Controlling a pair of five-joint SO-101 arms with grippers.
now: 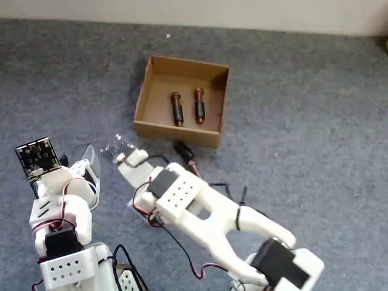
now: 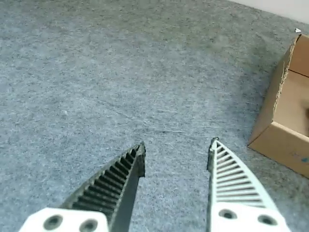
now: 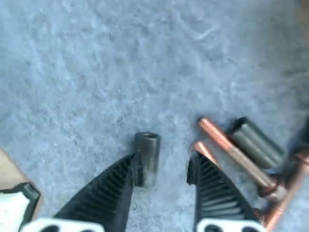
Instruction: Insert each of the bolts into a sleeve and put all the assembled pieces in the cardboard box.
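Our right tool (image 3: 163,163) is partly open and holds nothing. It hangs low over the grey worktop (image 3: 96,72). A dark sleeve (image 3: 147,155) lies between its fingers (image 3: 108,195), but not in the middle: it sits right up against one finger. The tip of a copper bolt (image 3: 203,148) pokes in just beside the other finger. A second bolt (image 3: 234,152) and a second sleeve (image 3: 255,141) lie a little past that finger.

We think this is where it could go wrong. If the tool shuts now, it may catch the bolt tip along with the sleeve, and both could twist or pop out. The sleeve is round, so a push from one side could make it roll away. The tool could also bump the little pile beside it and scatter the pieces.

The cardboard box (image 1: 176,130) sits just ahead of the right tool, with two finished pieces (image 1: 176,109) inside. A sleeve that rolls could end up against its wall, where it is hard to pinch.

Our left tool (image 2: 177,143) is open and empty too, well apart from the pieces, so it cannot steady anything.
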